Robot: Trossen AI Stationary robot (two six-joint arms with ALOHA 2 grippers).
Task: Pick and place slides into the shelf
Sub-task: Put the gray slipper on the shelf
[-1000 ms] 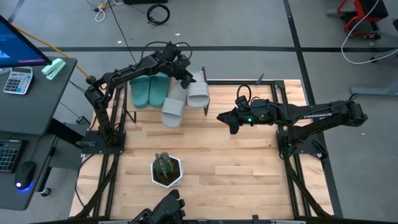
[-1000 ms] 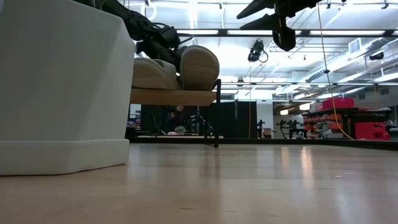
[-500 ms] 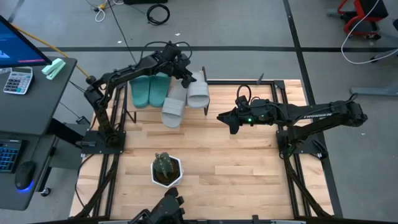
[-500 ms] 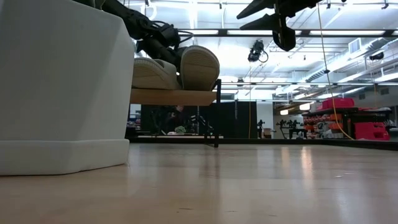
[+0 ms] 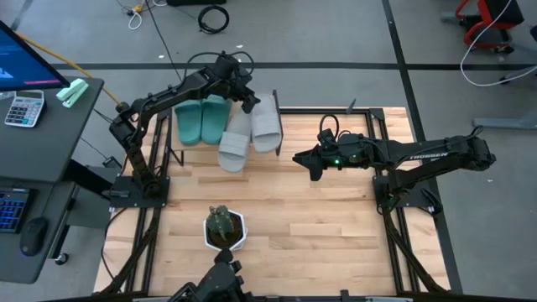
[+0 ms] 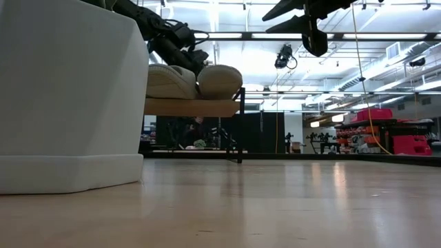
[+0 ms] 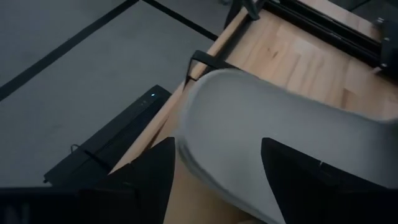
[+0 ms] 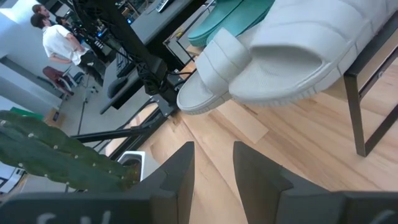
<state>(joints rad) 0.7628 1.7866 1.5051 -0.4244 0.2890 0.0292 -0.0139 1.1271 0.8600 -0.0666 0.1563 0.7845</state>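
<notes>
Two teal slides (image 5: pixel 201 122) and two light grey slides lie side by side on the shelf (image 6: pixel 193 107), their near ends reaching past its near edge. My left gripper (image 5: pixel 249 102) is open over the far end of the right grey slide (image 5: pixel 268 126). In the left wrist view, shelf board shows between one finger (image 7: pixel 146 183) and the slide's rim (image 7: pixel 181 149). The other grey slide (image 5: pixel 234 144) lies next to it. My right gripper (image 5: pixel 299 158) hovers open above the table's middle, right of the shelf.
A potted plant in a white pot (image 5: pixel 225 228) stands near the table's near edge and fills the left of the low view (image 6: pixel 69 96). Bare tabletop (image 5: pixel 319 218) lies between the shelf, the pot and the right arm. A desk (image 5: pixel 33 126) stands left of the table.
The right grey slide, which stood tipped up on its far end on the shelf, has dropped flat onto the board beside the other grey slide. My left gripper has drawn back slightly toward the table's far edge.
</notes>
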